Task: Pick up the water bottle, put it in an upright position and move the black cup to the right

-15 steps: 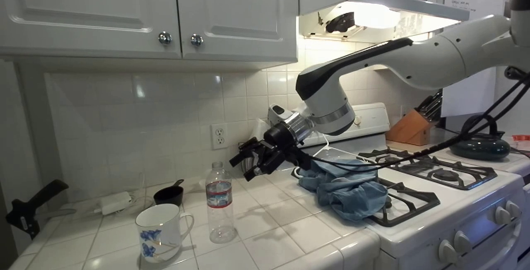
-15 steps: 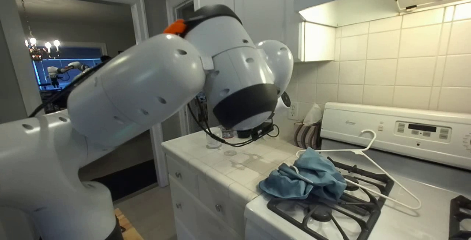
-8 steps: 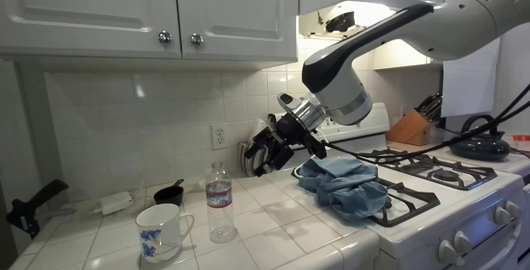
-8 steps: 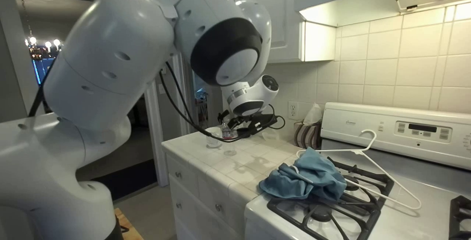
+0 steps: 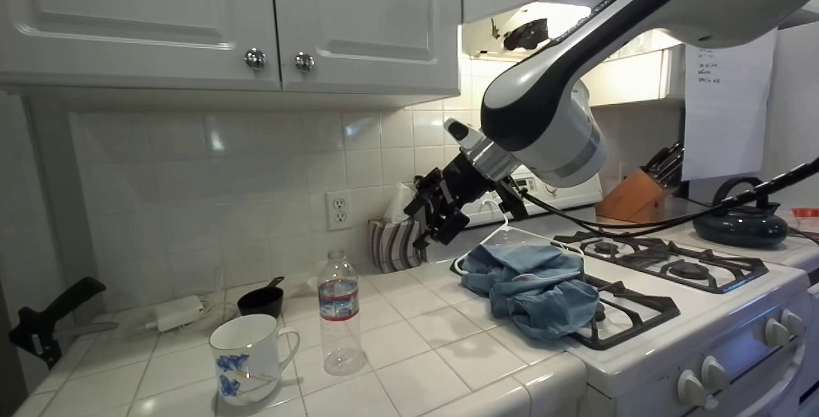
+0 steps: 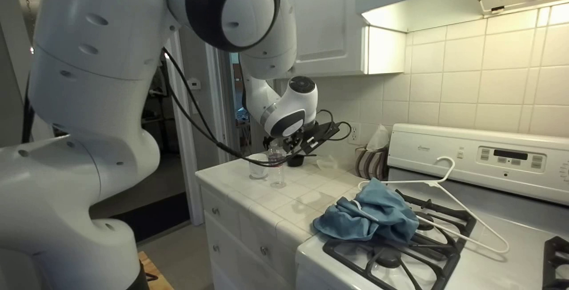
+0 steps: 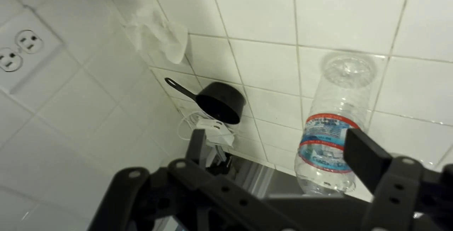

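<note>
- Change since the earlier frame: the end effector (image 5: 414, 228) has moved toward the upper right, away from the water bottle (image 5: 340, 314); the bottle and the black cup (image 5: 261, 305) hold their places on the counter (image 5: 419, 350).
- In an exterior view, the bottle stands upright at lower centre, long axis vertical, beside the white mug (image 5: 246, 362). The cup sits behind the mug. Bottle and cup lie below and left of the end effector, apart from it; the reach for the cup would run down and left, past the nearer bottle.
- In an exterior view, the arm (image 6: 98, 98) fills the left. The bottle (image 6: 276, 176) is upright near centre; the cup (image 6: 295, 161) shows just right of it, partly covered. Finger spread cannot be read here.
- In the wrist view, the fingers (image 7: 364, 158) stand apart, with nothing clamped. The cup (image 7: 224, 98) is at centre, handle toward the upper left; the bottle (image 7: 329, 139) is at right, partly behind the finger there. Judgement: the bottle step appears complete and the cup step remains.
</note>
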Action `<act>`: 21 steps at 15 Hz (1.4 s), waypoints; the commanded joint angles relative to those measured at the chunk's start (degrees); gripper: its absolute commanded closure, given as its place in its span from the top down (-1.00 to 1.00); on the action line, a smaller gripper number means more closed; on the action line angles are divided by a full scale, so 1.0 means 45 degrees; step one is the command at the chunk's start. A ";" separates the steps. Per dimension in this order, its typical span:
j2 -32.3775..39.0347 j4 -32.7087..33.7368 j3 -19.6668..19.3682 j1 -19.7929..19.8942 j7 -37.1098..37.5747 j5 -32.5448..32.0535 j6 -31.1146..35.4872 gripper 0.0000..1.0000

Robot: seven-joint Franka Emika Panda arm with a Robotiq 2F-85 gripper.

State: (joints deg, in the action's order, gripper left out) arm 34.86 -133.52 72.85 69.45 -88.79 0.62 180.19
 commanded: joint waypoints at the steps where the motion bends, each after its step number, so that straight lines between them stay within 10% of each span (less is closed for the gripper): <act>1: -0.1809 0.0073 -0.1481 -0.0993 0.1301 -0.1406 0.1270 1.00; 5: -0.3046 0.0853 -0.4887 -0.3795 0.1986 -0.2519 0.2659 1.00; 14: -0.2996 0.1388 -1.3700 -1.2743 -0.5694 0.5270 0.6030 1.00; 15: -0.3751 0.1114 -1.4367 -1.2783 -0.2223 0.2146 0.5058 1.00; 16: -0.3501 0.1090 -1.5008 -1.3471 -0.3011 0.2934 0.5361 1.00; 17: -0.3170 0.1258 -1.3457 -1.2412 -0.5062 0.4753 0.5693 1.00; 21: -0.3002 0.1273 -1.3613 -1.2568 -0.5217 0.4825 0.5892 1.00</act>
State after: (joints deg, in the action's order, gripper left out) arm 21.35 -127.79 11.59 12.90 -112.27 22.33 206.70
